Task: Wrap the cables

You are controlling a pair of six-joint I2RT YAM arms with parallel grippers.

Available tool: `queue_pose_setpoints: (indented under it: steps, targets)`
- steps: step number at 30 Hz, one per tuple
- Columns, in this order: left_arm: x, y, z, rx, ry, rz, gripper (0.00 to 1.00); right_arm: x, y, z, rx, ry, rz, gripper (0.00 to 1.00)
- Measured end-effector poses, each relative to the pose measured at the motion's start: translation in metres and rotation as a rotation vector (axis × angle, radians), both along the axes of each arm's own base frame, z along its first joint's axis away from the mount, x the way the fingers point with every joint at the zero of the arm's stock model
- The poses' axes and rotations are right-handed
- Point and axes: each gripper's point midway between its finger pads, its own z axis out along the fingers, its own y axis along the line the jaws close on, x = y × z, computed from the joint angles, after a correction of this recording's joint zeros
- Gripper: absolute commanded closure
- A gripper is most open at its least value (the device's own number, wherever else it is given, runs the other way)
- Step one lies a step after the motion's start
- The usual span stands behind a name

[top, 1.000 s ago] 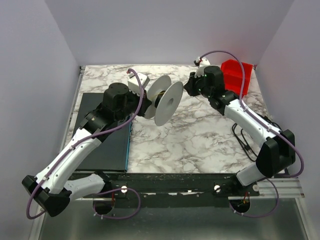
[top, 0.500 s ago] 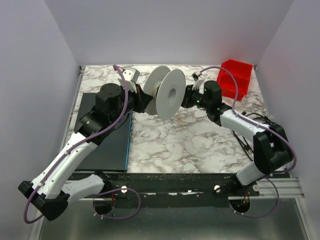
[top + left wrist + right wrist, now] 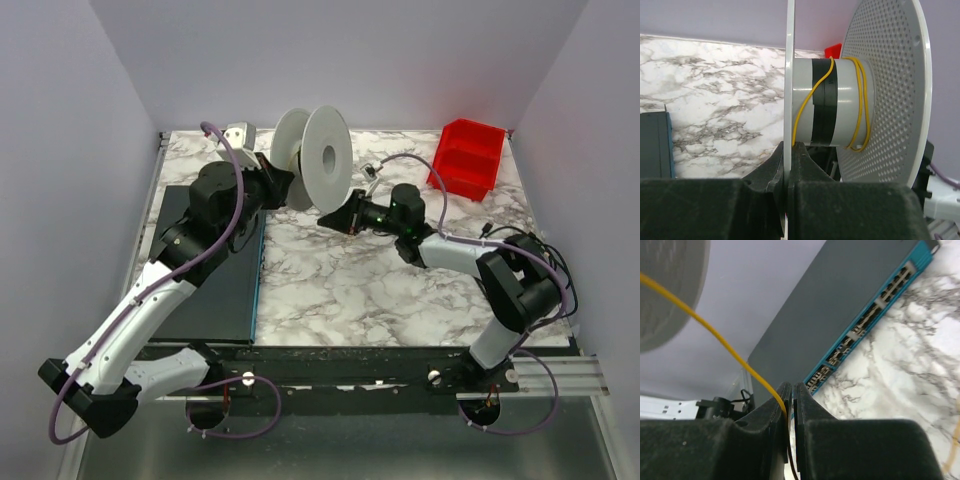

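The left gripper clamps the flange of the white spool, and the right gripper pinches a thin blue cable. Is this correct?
Not quite. The cable is yellow-orange, not blue, as the right wrist view shows. The rest holds: the left gripper clamps the flange of the white spool, and the right gripper pinches the thin cable.

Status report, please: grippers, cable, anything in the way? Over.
Left gripper shut on spool. Right gripper shut on cable. Few loose turns wound on spool. Nothing seen blocking.

L gripper point(image 3: 789, 152) pinches spool point(image 3: 845, 102) flange.
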Motion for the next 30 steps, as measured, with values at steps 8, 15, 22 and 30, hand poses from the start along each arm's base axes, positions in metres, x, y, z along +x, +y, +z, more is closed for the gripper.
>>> queue_pose_setpoints:
  steps: [8,15,22,30]
  targets:
    - [0.029,0.021,0.006,0.032,0.026,0.201,1.0,-0.035,0.026,-0.004,0.023,0.025,0.1,0.86]
    - [0.051,0.042,-0.001,0.104,0.057,0.37,1.0,-0.058,0.03,-0.014,-0.049,0.033,0.116,0.92]
    - [0.073,0.054,-0.038,0.24,0.129,0.484,1.0,-0.063,0.024,-0.009,-0.184,-0.011,0.059,0.99]
    - [0.096,0.046,-0.078,0.391,0.193,0.483,1.0,-0.041,0.016,0.04,-0.367,-0.177,-0.092,0.99]
